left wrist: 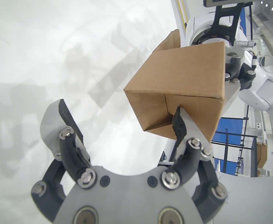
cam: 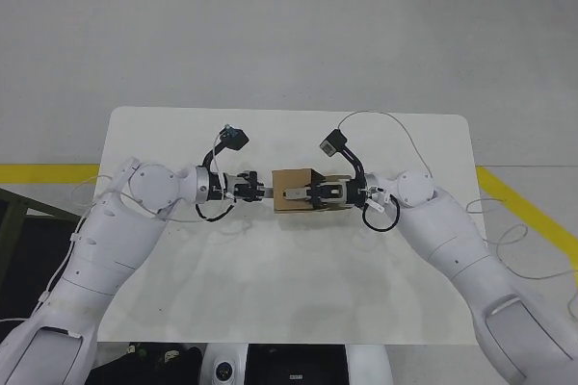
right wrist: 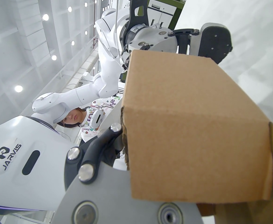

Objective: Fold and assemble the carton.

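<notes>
A brown carton (cam: 297, 187) is held above the middle of the white table (cam: 173, 135). My right gripper (cam: 302, 193) is shut on it, one finger (left wrist: 232, 94) lying along its side. In the right wrist view the carton (right wrist: 192, 127) sits close against the palm and hides the far finger. My left gripper (left wrist: 120, 117) stands open at the carton's other end. One of its fingertips (left wrist: 179, 122) touches the folded-in end flaps of the carton (left wrist: 183, 78); the other finger (left wrist: 64, 117) is clear of it. A flap (left wrist: 171, 40) sticks out at the far end.
A thin cable (cam: 409, 135) loops over the table's back right part. Yellow floor tape (cam: 530, 207) runs beside the table on both sides. Bare table surface lies in front of and behind the carton.
</notes>
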Motion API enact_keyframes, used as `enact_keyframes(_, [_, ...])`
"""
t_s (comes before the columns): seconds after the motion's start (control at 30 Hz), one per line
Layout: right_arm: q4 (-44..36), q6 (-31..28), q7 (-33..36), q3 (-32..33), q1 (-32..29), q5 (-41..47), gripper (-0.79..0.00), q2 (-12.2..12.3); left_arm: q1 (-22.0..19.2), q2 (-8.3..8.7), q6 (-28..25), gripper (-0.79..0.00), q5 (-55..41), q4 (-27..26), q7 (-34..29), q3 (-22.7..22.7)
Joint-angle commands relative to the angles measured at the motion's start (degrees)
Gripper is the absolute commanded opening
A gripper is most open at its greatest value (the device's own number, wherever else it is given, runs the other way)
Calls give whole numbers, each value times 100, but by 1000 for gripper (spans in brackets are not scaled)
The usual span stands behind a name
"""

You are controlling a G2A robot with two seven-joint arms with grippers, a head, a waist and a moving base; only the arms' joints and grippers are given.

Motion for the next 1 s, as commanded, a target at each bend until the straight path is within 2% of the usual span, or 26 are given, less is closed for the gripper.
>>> enact_keyframes(0.0, [-2,3,3,9,-3,3,-785,-4,-21,-7,-9,0,-22,36,1,20])
enact_keyframes(0.37, [120,58,58,40,-23,-37,-785,-19,-131,-47,-33,0,-92,209,-20,136])
enact_keyframes(0.6, [448,131,131,-44,10,-199,-782,-76,-39,66,-114,0,364,62,201,-209])
enact_keyframes(0.63, [516,125,125,-63,14,-213,-714,-94,1,90,-146,0,428,-9,254,-289])
enact_keyframes(0.73, [735,90,89,-131,39,-292,-613,-162,156,162,-318,0,674,-270,388,-502])
enact_keyframes(0.87, [1001,25,24,-185,98,-346,-576,-260,405,245,-688,0,1103,-590,542,-686])
enact_keyframes(0.97, [1175,47,1,-217,196,-485,-336,-317,574,295,-923,0,1388,-739,631,-783])
